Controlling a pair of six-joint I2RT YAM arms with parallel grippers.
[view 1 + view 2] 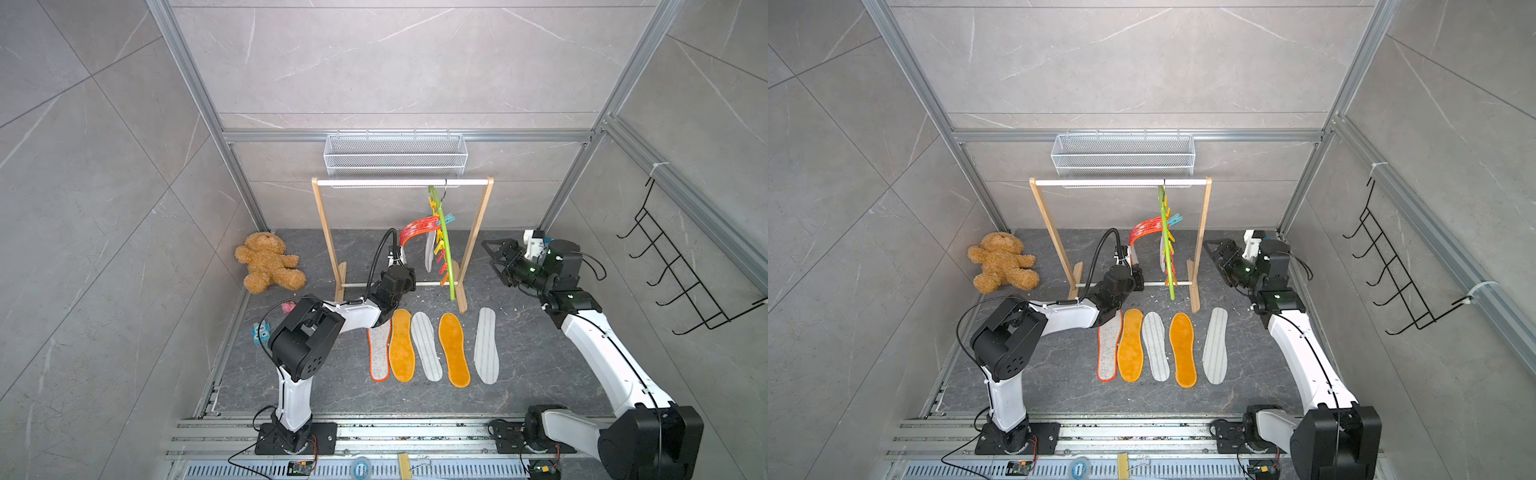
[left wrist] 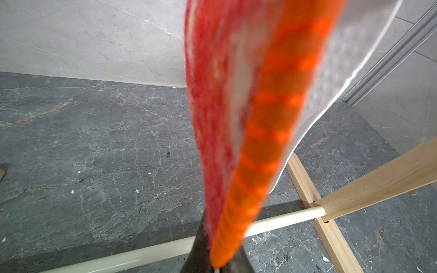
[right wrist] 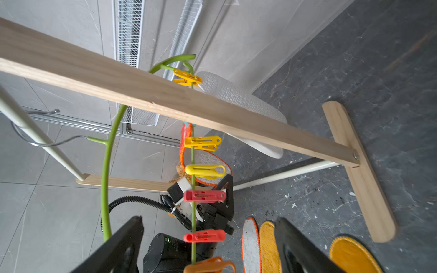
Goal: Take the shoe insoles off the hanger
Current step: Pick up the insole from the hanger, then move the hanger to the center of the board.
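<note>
Both top views: I count five insoles [image 1: 426, 347] laid on the floor [image 1: 540, 365] (done); two more hang on the hanger [image 1: 452, 286]. My left gripper [image 1: 397, 259] clenches the red-white insole [image 1: 415, 230], clipped at its far end; right gripper [image 1: 494, 262] gapes empty.

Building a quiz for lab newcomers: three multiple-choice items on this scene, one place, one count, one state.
1. The hanger hangs from: A the wooden rack's top rail; B the wire basket; C the wall hooks.
2. Insoles on the floor: A three; B five; C seven.
3. The left gripper is: A open; B shut on the red-white insole; C shut on a clip.
A, hook over the rail; B, five in a row; B, jaws pinch its end.
</note>
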